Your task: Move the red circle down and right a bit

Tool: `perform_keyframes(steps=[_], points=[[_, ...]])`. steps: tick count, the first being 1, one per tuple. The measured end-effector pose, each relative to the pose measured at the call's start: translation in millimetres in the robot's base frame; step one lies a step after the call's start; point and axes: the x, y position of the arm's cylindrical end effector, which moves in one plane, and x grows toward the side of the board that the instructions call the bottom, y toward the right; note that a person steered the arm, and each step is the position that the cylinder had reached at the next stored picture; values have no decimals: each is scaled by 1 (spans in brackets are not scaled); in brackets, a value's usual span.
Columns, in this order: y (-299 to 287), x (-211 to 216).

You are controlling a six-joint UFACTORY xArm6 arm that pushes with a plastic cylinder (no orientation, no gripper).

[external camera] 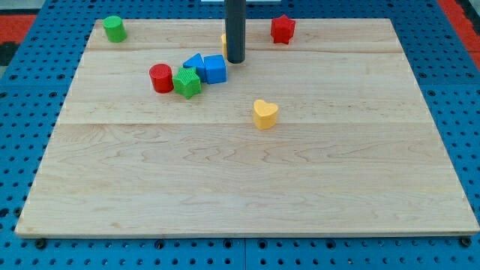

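Observation:
The red circle point(160, 78) lies on the wooden board point(247, 180) at the upper left of centre. A green star block point(187, 82) touches its right side. Two blue blocks follow to the right: a triangle-like one point(194, 63) and a cube point(215, 69). My tip point(235, 61) stands just right of the blue cube, about a hundred pixels right of the red circle. The rod hides most of a yellow block point(223, 43) behind it.
A green cylinder point(114, 28) sits at the board's top left corner. A red star block point(283, 28) sits near the top edge, right of the rod. A yellow heart point(265, 114) lies near the board's middle. Blue perforated table surrounds the board.

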Motion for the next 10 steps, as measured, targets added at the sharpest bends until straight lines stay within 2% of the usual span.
perform_keyframes(steps=[1, 5, 7, 8, 10], points=[[-10, -34], [-28, -19], [58, 14], [49, 15], [-20, -24]])
